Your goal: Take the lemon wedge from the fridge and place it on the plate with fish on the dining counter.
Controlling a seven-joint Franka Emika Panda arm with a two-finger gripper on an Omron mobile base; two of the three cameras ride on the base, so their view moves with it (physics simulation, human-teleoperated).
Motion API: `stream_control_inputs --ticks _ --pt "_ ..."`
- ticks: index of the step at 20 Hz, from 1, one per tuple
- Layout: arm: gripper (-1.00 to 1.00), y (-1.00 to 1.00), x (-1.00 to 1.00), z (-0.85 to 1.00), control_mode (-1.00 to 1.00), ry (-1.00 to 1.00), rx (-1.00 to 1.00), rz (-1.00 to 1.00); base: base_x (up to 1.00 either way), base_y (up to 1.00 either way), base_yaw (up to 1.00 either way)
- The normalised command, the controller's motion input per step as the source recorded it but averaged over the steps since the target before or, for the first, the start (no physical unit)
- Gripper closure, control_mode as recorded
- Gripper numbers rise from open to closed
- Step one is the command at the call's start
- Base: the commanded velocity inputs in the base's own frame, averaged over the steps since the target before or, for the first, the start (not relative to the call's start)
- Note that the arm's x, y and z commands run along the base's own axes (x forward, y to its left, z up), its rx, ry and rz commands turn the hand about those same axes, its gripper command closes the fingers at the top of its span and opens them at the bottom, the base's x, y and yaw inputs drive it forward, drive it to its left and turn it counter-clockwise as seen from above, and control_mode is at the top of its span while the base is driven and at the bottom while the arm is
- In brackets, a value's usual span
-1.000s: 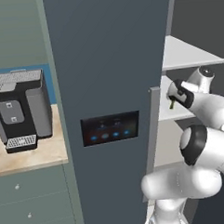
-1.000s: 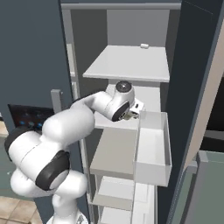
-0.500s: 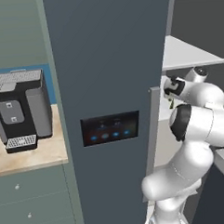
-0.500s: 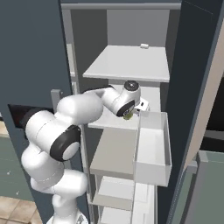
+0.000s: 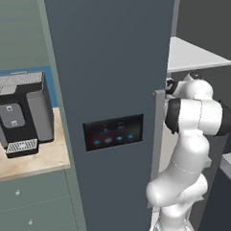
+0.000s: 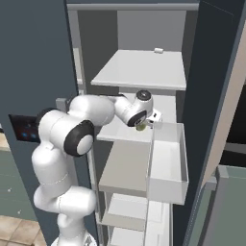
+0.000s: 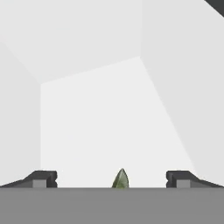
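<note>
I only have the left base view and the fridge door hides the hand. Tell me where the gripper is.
Observer: In the right base view the gripper is inside the open fridge, low over the middle white shelf, beside the white drawer that is pulled out.
Operator: Report the fingers.
Observer: In the hand view the two fingertips stand wide apart, so the gripper is open.
Operator: Say whether the lemon wedge is in line.
Observer: The hand view shows the greenish-yellow tip of the lemon wedge at the bottom edge, midway between the fingertips and touching neither.
Operator: Anything else on those shelves, report it.
Observer: A small white thing sits at the back of the upper shelf; too small to tell what it is.
</note>
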Motion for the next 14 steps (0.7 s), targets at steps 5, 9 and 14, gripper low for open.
stream_control_inputs --ticks 5,9,14 --pt "-1.0 0.0 0.4 -0.17 -1.0 0.01 0.01 0.0 0.0 0.0 0.0" --pt "-1.0 0.05 0.19 -0.28 -1.0 0.03 0.0 0.0 0.0 0.0 0.0" --pt "-1.0 0.54 -0.36 -0.16 -1.0 -0.11 -0.06 0.01 0.0 0.0 0.0"
